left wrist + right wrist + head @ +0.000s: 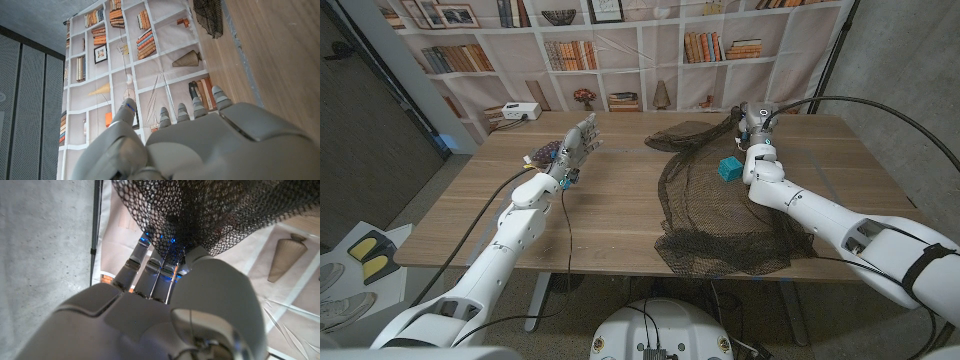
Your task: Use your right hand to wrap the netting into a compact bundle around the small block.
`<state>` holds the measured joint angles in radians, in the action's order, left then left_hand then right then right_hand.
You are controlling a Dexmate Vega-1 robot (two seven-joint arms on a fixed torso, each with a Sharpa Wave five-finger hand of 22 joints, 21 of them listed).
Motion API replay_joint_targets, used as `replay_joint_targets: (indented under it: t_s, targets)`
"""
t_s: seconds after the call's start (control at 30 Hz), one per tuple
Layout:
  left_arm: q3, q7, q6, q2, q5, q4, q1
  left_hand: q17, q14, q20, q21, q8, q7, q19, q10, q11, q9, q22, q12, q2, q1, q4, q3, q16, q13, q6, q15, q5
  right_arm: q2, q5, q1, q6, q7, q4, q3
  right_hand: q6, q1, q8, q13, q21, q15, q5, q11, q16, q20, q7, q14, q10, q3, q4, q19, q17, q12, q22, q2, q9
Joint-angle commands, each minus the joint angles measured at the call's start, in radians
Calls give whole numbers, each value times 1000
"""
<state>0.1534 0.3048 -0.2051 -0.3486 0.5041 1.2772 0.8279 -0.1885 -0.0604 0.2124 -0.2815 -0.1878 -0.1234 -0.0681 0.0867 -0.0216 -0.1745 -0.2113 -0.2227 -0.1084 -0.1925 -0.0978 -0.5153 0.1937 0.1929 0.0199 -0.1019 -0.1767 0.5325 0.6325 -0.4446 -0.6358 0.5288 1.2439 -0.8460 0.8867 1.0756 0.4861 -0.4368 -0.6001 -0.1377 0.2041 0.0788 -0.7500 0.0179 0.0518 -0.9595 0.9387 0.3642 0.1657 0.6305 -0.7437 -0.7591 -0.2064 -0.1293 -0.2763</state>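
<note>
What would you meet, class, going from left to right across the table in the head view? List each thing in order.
Left hand, raised with fingers apart → bare wooden table → small teal block lying on the black netting → right hand, gripping a bunched part of the netting at the far edge.

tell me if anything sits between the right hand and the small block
Nothing solid that I can see. The right hand is raised at the table's far side, gripping a bunch of the netting, while the small block sits nearer, just left of the right forearm. No mesh covers the block.
</note>
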Motion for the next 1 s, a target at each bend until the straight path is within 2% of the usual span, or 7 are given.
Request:
replay_joint_targets:
  t_s: [0.03, 0.27, 0.43, 0.63, 1.0]
  targets:
    - [5, 26, -10, 1, 1, -12, -13, -1, 7, 1, -2, 2, -5, 6, -3, -1, -5, -3, 1, 3, 6, -1, -5, 3, 3, -1, -5, -3, 140, 145, -119, -29, -195, 315, 47, 52, 9, 17, 4, -10, -76, 0, -4, 12, -3, -3, -12, 25, 5, -4, -5, -2, -10, -1, -1, -2]
    - [7, 41, -10, -1, 4, -12, -15, -1, 8, 1, -2, 1, -5, 7, -2, -2, -5, -3, 1, 3, 6, -1, -5, 3, 3, -1, -4, -3, 179, 217, -183, -38, -283, 416, 78, 59, 12, 18, 12, -12, -76, 0, -3, 19, -3, -5, -21, 35, 8, -3, -10, -2, -10, 0, 5, 4]
    - [7, 45, -8, -3, 5, -6, -11, -1, 7, 1, -2, 1, -5, 7, -2, -2, -5, -3, 2, 2, 7, -1, -5, 2, 3, -2, -4, -3, 218, 260, -230, -22, -351, 495, 104, 62, 17, 17, 14, -16, -77, -1, -13, 26, -3, -6, -30, 41, 11, -1, -14, -5, -13, 0, 12, 12]
    - [8, 55, -6, -5, 8, -5, -11, -1, 7, 1, -3, 1, -5, 8, -2, -2, -5, -3, 2, 2, 7, -1, -6, 2, 3, -2, -4, -3, 231, 325, -284, -31, -400, 560, 134, 66, 18, 17, 13, -19, -76, -2, -5, 31, -3, -8, -34, 40, 14, -2, -16, -8, -13, 1, 14, 17]
    - [10, 70, -12, -5, 10, -10, -14, -1, 6, 1, -3, 1, -5, 9, -4, -3, -5, -3, 2, 2, 7, -2, -7, 1, 3, -3, -4, -3, 242, 421, -378, -26, -453, 653, 190, 65, 19, 15, 15, -23, -76, -4, -8, 40, -1, -5, -33, 38, 16, -5, -24, -15, -12, 2, 15, 23]
